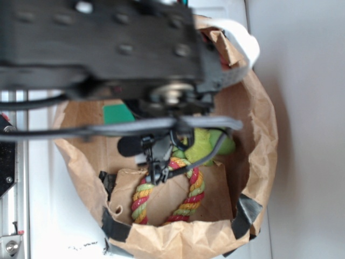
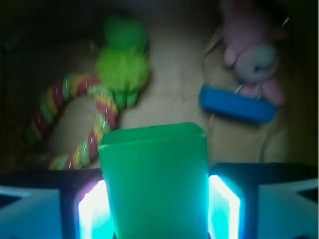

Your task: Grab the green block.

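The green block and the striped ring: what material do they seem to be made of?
The green block, between the gripper's pads, looks like hard plastic or painted wood: smooth plain faces, slight sheen. The striped ring looks like twisted cotton rope: red, yellow and green strands wound together.

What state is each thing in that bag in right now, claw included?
green block: between the two fingers, which touch its sides; looks gripped.
gripper: closed on the block.
blue block: lying flat, untouched.
rope ring: lying loose on the bag floor.
lime plush toy: lying beside the rope.
pink plush toy: lying behind the blue block.
paper bag: open at the top, rim crumpled.
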You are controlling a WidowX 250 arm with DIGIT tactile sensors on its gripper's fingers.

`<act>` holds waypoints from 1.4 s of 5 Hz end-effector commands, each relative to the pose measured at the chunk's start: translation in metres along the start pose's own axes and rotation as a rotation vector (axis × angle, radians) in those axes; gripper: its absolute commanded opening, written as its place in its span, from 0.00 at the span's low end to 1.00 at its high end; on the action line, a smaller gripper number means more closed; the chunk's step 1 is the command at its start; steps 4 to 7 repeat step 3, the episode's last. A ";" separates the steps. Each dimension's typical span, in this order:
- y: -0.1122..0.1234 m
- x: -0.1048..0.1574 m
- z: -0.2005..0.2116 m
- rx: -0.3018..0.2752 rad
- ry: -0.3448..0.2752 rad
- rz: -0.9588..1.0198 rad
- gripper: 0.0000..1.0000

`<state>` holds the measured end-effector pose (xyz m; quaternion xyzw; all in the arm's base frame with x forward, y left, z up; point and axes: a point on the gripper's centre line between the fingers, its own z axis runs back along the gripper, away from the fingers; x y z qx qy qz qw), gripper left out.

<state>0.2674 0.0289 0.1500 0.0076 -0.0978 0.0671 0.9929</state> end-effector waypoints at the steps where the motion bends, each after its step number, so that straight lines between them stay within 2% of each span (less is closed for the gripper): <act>1: -0.005 0.017 0.025 0.016 -0.163 -0.022 0.00; 2: -0.008 0.018 0.024 0.031 -0.152 -0.050 0.00; 3: -0.013 0.017 0.014 0.018 -0.127 -0.103 1.00; 7: -0.013 0.017 0.014 0.018 -0.127 -0.103 1.00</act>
